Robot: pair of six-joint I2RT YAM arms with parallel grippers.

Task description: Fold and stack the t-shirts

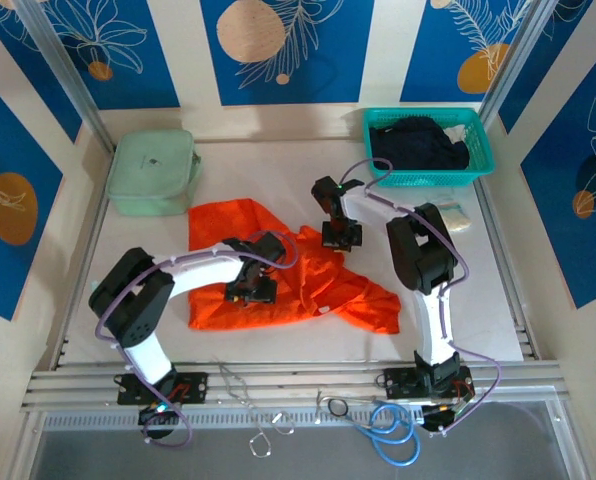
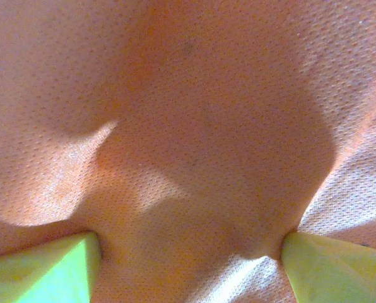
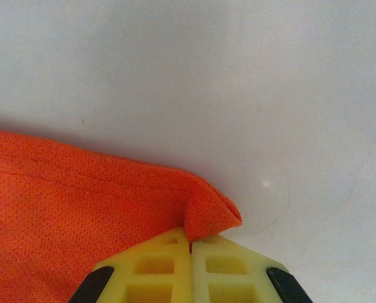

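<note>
Right gripper [image 1: 341, 237] pinching the orange t-shirt [image 1: 308, 290], left gripper [image 1: 250, 290] gaping over it

From the overhead camera, the orange t-shirt is lying crumpled across the middle of the table [image 1: 458, 300], between the two arms. The right gripper is pointing down at the shirt's far edge, while the left gripper is pressing down on its left-hand part. A black t-shirt [image 1: 418, 145] is sitting bunched in the teal basket [image 1: 418, 112] at the far right corner. A pale green box [image 1: 153, 170] is resting at the far left, just beyond the orange cloth.

On the left wrist camera, the left gripper [image 2: 191, 265] is standing wide open, its yellow-green fingers [image 2: 43, 271] spread at either side. Orange mesh fabric [image 2: 188, 126] is bulging up between them. It is probably touching the pads, though the close, shadowed view is making that hard to tell.

On the right wrist camera, the right gripper [image 3: 191, 243] is clamping its fingers [image 3: 156, 265] together on a small fold at the corner of the orange t-shirt [image 3: 81, 208]. That fold is poking out past the tips, and bare white table [image 3: 238, 76] is lying beyond it.
</note>
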